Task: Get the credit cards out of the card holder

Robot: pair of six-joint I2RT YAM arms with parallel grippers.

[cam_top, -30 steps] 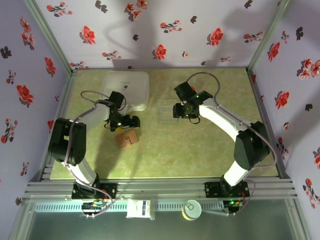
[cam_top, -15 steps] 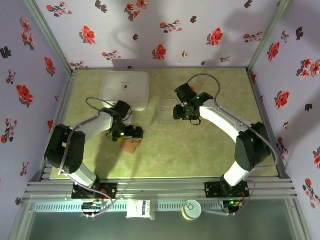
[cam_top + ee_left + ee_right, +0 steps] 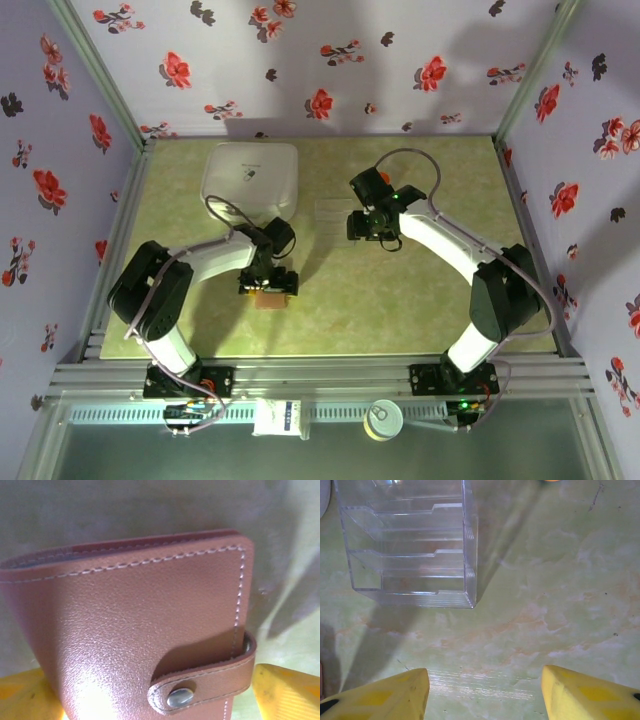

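Left pincer (image 3: 268, 287) moved right over card holder (image 3: 140, 625), hiding most from above

Overhead view, wrist views close above table (image 3: 420, 300)

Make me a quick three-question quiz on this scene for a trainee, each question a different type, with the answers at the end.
1. True or false: the snap strap on the wallet is undone.
2. What sits on the table just ahead of the right hand? A. a cup B. a clear tray C. a plate
3. Which hand has its fingers on either side of the wallet?

Key: 1. False, it is fastened. 2. B. 3. The left hand.
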